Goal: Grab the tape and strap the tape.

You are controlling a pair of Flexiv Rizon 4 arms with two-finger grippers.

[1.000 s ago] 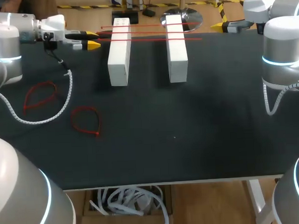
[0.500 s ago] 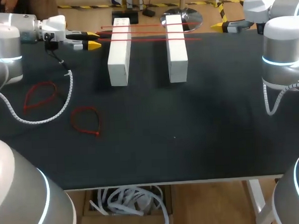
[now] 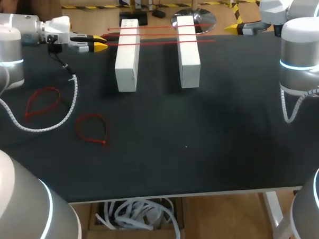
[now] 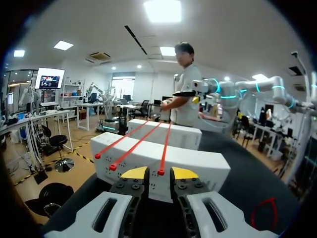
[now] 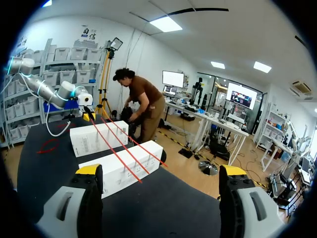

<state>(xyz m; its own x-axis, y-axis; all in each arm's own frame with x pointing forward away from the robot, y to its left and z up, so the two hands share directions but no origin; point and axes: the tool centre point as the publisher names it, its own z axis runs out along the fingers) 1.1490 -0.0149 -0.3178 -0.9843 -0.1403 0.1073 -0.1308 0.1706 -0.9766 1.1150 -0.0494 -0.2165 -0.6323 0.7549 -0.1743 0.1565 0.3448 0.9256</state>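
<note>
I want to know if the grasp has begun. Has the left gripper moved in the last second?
Yes, barely: the left gripper stays beside the left white block, but its jaws have drawn closer together.

Two white blocks (image 3: 127, 54) stand on the far half of the table (image 3: 203, 149). Three straight red ties (image 3: 156, 35) lie across them. Two looped red ties (image 3: 104, 142) lie at the left.

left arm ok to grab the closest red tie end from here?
Probably yes: the red tie overhangs the white block, its end sitting between the open fingers of the left gripper; nothing blocks it.
</note>
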